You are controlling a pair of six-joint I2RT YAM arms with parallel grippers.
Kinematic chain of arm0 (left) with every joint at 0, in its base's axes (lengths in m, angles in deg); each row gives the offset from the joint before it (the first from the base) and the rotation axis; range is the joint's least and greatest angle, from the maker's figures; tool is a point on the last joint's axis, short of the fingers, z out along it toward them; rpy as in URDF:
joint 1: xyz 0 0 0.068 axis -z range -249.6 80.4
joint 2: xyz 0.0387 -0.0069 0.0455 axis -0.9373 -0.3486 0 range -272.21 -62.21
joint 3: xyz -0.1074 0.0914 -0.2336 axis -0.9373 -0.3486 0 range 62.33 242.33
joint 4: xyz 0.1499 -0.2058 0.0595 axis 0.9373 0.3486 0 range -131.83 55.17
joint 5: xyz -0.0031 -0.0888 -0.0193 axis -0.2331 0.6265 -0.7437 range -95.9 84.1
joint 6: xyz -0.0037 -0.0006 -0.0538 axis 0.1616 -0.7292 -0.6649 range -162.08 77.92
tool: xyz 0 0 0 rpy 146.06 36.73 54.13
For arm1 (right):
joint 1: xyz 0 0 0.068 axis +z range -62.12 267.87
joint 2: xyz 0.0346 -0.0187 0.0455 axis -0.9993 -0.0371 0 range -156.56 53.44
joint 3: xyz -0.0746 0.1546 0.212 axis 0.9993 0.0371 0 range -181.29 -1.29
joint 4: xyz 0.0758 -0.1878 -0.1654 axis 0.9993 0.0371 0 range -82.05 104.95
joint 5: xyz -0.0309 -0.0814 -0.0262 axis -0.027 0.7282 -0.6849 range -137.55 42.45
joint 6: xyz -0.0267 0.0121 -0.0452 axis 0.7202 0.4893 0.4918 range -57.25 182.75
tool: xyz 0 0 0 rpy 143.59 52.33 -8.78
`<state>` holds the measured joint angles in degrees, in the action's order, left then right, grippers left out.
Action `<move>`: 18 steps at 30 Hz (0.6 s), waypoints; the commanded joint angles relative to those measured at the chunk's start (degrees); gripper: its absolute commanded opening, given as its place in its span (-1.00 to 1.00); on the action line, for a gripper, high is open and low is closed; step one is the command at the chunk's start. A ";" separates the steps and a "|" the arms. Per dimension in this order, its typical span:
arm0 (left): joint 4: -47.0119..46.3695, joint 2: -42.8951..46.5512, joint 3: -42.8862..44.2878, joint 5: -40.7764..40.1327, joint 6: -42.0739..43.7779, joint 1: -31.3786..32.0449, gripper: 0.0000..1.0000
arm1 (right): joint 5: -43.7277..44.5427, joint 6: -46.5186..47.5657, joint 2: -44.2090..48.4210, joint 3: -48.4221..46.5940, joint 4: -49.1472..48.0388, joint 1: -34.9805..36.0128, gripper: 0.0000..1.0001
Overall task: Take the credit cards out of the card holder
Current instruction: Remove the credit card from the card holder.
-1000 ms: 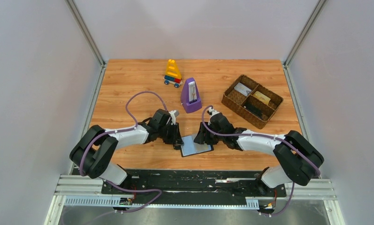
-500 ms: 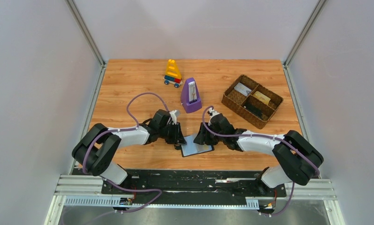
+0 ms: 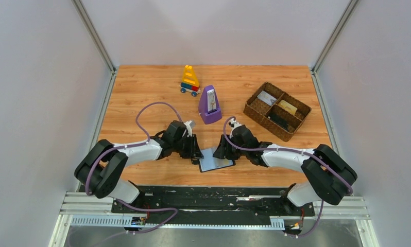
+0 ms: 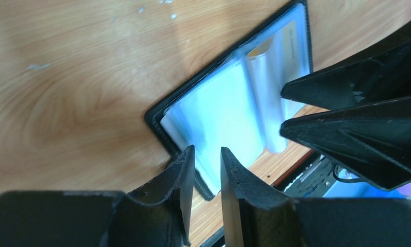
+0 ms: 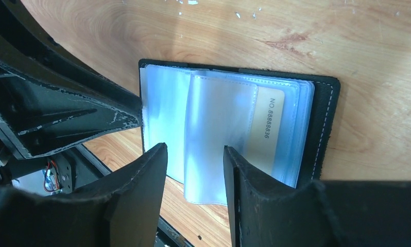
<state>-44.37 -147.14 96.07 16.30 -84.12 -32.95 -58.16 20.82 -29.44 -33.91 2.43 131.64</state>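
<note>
The card holder (image 3: 216,160) lies open on the wood close to the table's front edge, with clear blue-tinted sleeves fanned inside its black rim (image 5: 327,118). One pale yellow credit card (image 5: 268,128) printed with a number sits in a sleeve on the holder's right half; it also shows in the left wrist view (image 4: 291,41). My left gripper (image 3: 197,154) hovers at the holder's left corner, jaws a narrow gap apart (image 4: 206,154), nothing between them. My right gripper (image 3: 220,152) is over the right half, part shut, with a raised sleeve (image 5: 219,134) between its jaws.
A purple metronome (image 3: 209,105) stands just behind the grippers and a toy block stack (image 3: 190,81) further back. A brown woven divided tray (image 3: 277,110) with small items sits at the back right. The black mounting rail (image 3: 213,193) runs right below the holder.
My left gripper's jaws have spread slightly and its arm has shifted a little. The right gripper and the card holder stay where they were.
</note>
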 commanded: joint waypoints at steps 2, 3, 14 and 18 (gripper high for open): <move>7.29 4.94 -1.07 -5.09 0.59 0.05 -0.33 | 0.11 0.44 3.21 0.04 0.64 -0.66 -0.10; 6.59 5.07 -1.28 -4.99 0.49 0.06 -0.33 | 0.22 0.47 3.37 0.02 0.68 -0.70 -0.10; 0.79 4.30 -1.59 -1.58 -0.39 0.06 -0.31 | -1.65 0.10 2.45 0.17 0.15 -0.70 -0.10; 2.22 4.04 -1.23 -2.70 0.31 0.02 -0.30 | -5.14 -0.50 0.73 -0.68 -1.13 -0.33 -0.10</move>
<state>-41.42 -143.33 94.26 14.13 -84.18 -32.95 -59.86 20.82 -27.60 -33.91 3.85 131.18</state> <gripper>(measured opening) 0.346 0.452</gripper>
